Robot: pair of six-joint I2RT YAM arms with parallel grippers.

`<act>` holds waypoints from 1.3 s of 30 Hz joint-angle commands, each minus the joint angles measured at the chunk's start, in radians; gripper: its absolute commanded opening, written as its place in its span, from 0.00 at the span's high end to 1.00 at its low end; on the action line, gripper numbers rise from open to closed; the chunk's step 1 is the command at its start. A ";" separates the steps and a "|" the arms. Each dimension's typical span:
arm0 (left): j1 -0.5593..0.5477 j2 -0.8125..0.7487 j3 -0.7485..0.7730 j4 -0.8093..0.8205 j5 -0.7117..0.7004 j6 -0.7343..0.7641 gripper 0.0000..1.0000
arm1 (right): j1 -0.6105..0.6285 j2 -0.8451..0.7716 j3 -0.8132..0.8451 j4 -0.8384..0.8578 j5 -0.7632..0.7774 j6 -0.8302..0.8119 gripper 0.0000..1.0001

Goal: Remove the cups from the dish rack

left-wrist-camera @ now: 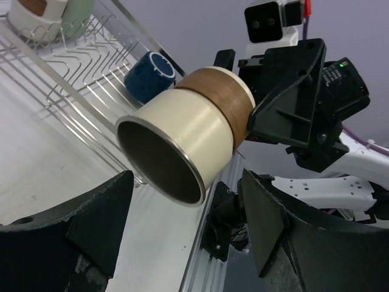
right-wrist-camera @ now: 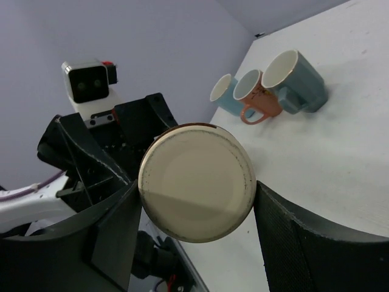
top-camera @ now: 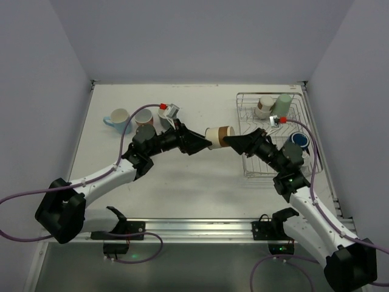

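- Black right fingers (right-wrist-camera: 298,243) squeeze the bottom end of the brown-banded cup (right-wrist-camera: 196,188). One finger touches it on each side.
- The left fingers (left-wrist-camera: 79,231) are spread wide apart. The cup's open mouth sits between them, and they do not seem to touch it.
- This cup lies on its side up in the air between the two arms. It is just left of the dish rack (top-camera: 258,165) and above the white surface (top-camera: 194,194).
- Three cups are in the rack. A cream cup (top-camera: 265,104) and a pale green cup (top-camera: 283,102) sit side by side at the far end, and a dark blue cup (top-camera: 299,140) is by the right side.
- Three more cups sit close together on the surface at the far left: a light blue cup (right-wrist-camera: 222,96), an orange-brown cup (right-wrist-camera: 258,97) and a grey-teal cup (right-wrist-camera: 304,82).
- From the top, the left arm hides most of the grey-teal cup, and the right arm covers part of the dark blue cup.
- The right wrist view shows only the round flat bottom of the held cup. I cannot make out its handle.
- The held cup is smooth and shiny. It is cream at the mouth, has a brown band near the bottom, and is dark inside.
- The rack is made of thin silver wires, some bent in waves.
- The fingers look dull and a bit rough.
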 commanded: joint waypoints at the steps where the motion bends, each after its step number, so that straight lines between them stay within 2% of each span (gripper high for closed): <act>1: -0.022 0.009 0.036 0.193 0.035 -0.074 0.25 | 0.008 0.003 -0.016 0.173 -0.098 0.093 0.71; 5: -0.033 0.020 0.036 0.225 0.034 -0.085 0.29 | 0.020 0.063 -0.036 0.259 -0.136 0.137 0.71; 8: -0.038 0.023 0.030 0.274 0.034 -0.097 0.41 | 0.032 0.138 -0.062 0.391 -0.184 0.208 0.71; 11: -0.038 0.013 0.019 0.294 0.020 -0.108 0.66 | 0.041 0.199 -0.088 0.515 -0.209 0.283 0.71; 12: -0.038 0.004 0.013 0.294 0.015 -0.105 0.83 | 0.043 0.209 -0.097 0.537 -0.212 0.304 0.71; 14: -0.039 -0.029 0.005 0.265 -0.014 -0.093 0.95 | 0.043 0.224 -0.099 0.556 -0.213 0.312 0.62; 15: -0.038 -0.045 0.001 0.251 -0.024 -0.068 1.00 | 0.043 0.224 -0.099 0.556 -0.215 0.311 0.53; 16: -0.039 -0.060 0.001 0.228 -0.038 -0.054 1.00 | 0.045 0.220 -0.099 0.551 -0.213 0.307 0.29; 18: -0.039 -0.131 0.014 0.088 -0.086 0.030 1.00 | 0.043 0.203 -0.095 0.514 -0.209 0.274 0.11; 19: -0.038 -0.155 0.028 0.008 -0.141 0.068 1.00 | 0.043 0.186 -0.085 0.429 -0.201 0.248 0.04; 20: -0.039 -0.204 0.048 -0.180 -0.178 0.115 1.00 | 0.043 0.149 -0.077 0.371 -0.167 0.219 0.01; 21: -0.039 -0.226 0.103 -0.283 -0.220 0.213 1.00 | 0.043 0.131 -0.060 0.306 -0.152 0.152 0.01; 22: -0.039 -0.247 0.131 -0.391 -0.324 0.255 1.00 | 0.043 0.112 -0.051 0.182 -0.137 0.115 0.01; 23: -0.038 -0.282 0.189 -0.586 -0.386 0.331 1.00 | 0.043 0.077 -0.042 0.128 -0.106 0.046 0.01; 28: -0.030 -0.283 0.344 -1.159 -0.824 0.433 1.00 | 0.043 0.002 0.021 -0.217 -0.011 -0.131 0.01; 30: -0.016 -0.263 0.378 -1.243 -0.929 0.446 1.00 | 0.043 -0.020 0.049 -0.314 0.032 -0.196 0.01; 32: 0.013 -0.243 0.379 -1.306 -0.960 0.455 1.00 | 0.045 -0.033 0.058 -0.351 0.060 -0.238 0.01; 35: 0.082 -0.214 0.378 -1.326 -0.971 0.470 1.00 | 0.043 -0.050 0.058 -0.372 0.088 -0.263 0.01; 39: 0.180 -0.174 0.370 -1.308 -0.905 0.504 1.00 | 0.043 -0.053 0.050 -0.394 0.104 -0.288 0.01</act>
